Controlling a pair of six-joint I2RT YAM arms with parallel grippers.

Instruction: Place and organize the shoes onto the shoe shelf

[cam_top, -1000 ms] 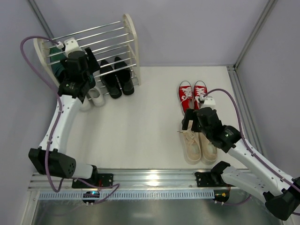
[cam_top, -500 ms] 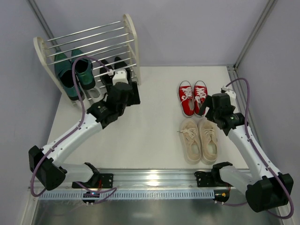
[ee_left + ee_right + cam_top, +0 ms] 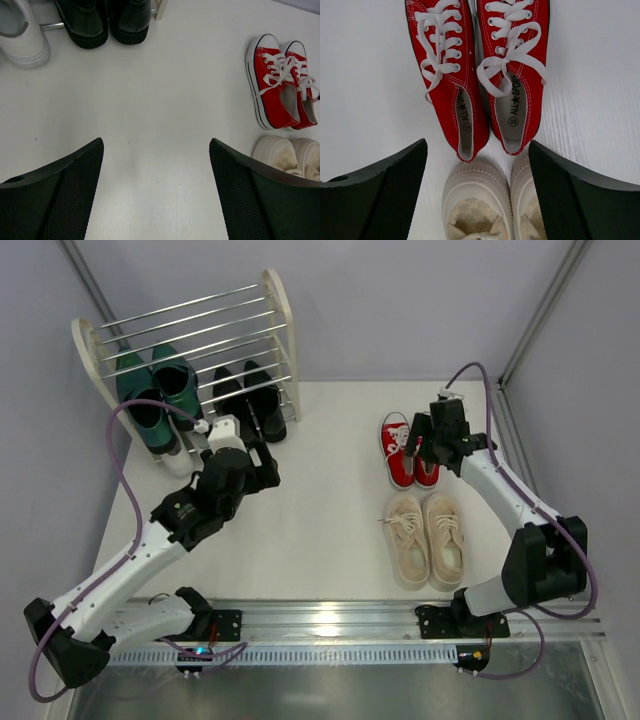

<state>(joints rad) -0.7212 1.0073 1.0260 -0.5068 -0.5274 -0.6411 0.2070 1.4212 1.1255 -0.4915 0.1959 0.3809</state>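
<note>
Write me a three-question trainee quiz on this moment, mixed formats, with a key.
1. True or false: the red sneakers sit on the shelf.
2. The beige sneakers lie: A) on the shelf B) on the table, beside the red sneakers C) on top of the red sneakers.
3. Fill in: the left gripper and right gripper are both ____.
Key: 1 false; 2 B; 3 open.

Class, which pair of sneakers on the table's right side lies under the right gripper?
The small red canvas sneakers, under the open right gripper; the beige lace-up sneakers lie nearer the arm bases.
</note>
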